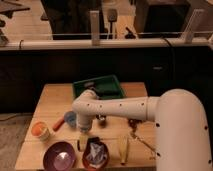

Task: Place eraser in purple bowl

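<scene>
Wooden table (50,102) fills the lower half of the frame, and my white arm (120,107) reaches across it from the bulky shoulder at lower right toward the centre. My gripper (81,141) hangs at the end of the wrist, pointing down at the front part of the table, just right of the purple bowl (59,156) and just left of a dark bowl (105,159) that holds something crumpled and shiny. It is beside the purple bowl, not over its middle. Whether it is apart, together or clamped on anything I cannot tell.

I cannot pick the eraser out with any certainty. It may be at the gripper's tip, which is too indistinct to read, and nothing shows inside the purple bowl.

At left near the table's edge stands an orange cup (40,131). A blue object with a red handle (66,120) lies just left of my wrist. A green tray (114,85) sits at the back of the table behind my arm, with dark items in it. A long yellowish object (123,150) lies right of the dark bowl.
</scene>
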Controlling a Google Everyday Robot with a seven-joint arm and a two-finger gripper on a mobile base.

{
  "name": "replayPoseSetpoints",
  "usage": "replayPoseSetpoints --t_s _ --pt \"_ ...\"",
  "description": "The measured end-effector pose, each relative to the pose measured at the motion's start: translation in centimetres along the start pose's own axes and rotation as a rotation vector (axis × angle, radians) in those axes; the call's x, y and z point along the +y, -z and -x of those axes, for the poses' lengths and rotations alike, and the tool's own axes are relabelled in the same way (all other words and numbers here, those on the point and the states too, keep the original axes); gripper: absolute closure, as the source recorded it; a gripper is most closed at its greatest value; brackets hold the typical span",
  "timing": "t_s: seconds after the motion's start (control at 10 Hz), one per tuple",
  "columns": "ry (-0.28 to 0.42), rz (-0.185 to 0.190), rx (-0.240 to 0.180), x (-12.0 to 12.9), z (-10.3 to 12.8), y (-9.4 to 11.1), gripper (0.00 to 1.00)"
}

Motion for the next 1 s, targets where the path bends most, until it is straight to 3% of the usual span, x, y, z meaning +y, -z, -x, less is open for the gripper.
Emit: replayPoseSetpoints --t_s 0.5,1.0 --pt "-0.020 0.006 -0.025 0.9 -1.1 -1.2 0.20" --pt "0.048 -0.015 -0.092 1.3 -0.7 -1.5 0.20"
